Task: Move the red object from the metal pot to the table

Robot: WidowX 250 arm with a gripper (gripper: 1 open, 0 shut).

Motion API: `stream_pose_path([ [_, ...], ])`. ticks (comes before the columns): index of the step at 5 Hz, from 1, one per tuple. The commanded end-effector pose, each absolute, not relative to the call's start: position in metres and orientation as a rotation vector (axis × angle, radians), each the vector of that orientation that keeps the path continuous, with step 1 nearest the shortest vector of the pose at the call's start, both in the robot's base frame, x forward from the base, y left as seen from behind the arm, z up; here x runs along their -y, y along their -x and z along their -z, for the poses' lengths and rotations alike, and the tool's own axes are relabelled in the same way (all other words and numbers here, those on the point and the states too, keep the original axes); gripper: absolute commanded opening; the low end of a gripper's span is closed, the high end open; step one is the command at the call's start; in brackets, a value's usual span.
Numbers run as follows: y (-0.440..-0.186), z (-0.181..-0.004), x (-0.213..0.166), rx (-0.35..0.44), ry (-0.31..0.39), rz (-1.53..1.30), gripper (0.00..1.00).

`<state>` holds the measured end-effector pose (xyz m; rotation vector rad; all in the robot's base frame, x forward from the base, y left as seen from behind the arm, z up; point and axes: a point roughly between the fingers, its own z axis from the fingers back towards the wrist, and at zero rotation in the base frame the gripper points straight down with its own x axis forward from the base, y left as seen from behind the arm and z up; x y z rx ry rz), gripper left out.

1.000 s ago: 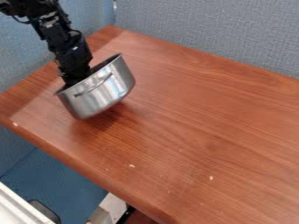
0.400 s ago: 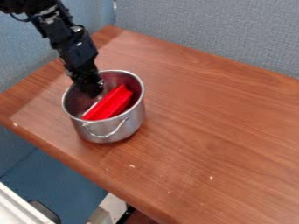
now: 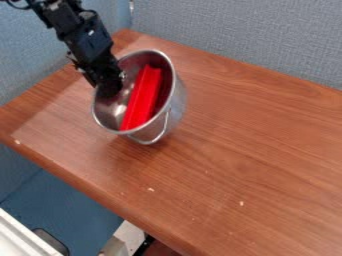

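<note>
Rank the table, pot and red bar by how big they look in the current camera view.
1. Table
2. Pot
3. Red bar, inside the tilted pot

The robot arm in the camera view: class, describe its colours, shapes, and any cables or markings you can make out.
The robot arm is black or very dark, slim and segmented, with small paler glints along its links. A thin dark cable-like loop shows near the top left edge. The gripper end is equally dark; its finger shapes are hard to tell. No markings are legible.
</note>
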<state>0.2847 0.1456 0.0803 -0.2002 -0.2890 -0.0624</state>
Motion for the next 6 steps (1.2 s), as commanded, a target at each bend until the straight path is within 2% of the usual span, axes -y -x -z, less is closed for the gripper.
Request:
stream_pose_path([
  [1, -0.297, -0.108, -0.163, 0.372, 0.146, 0.044, 0.00],
  [3, -0.295, -0.075, -0.158, 0.334, 0.162, 0.096, 0.00],
  [4, -0.295, -0.068, -0.153, 0.353, 0.169, 0.130, 0.00],
  [5, -0.293, -0.070, -0.161, 0.340, 0.150, 0.098, 0.00],
  [6, -0.290, -0.071, -0.172, 0.304, 0.138, 0.053, 1.00],
])
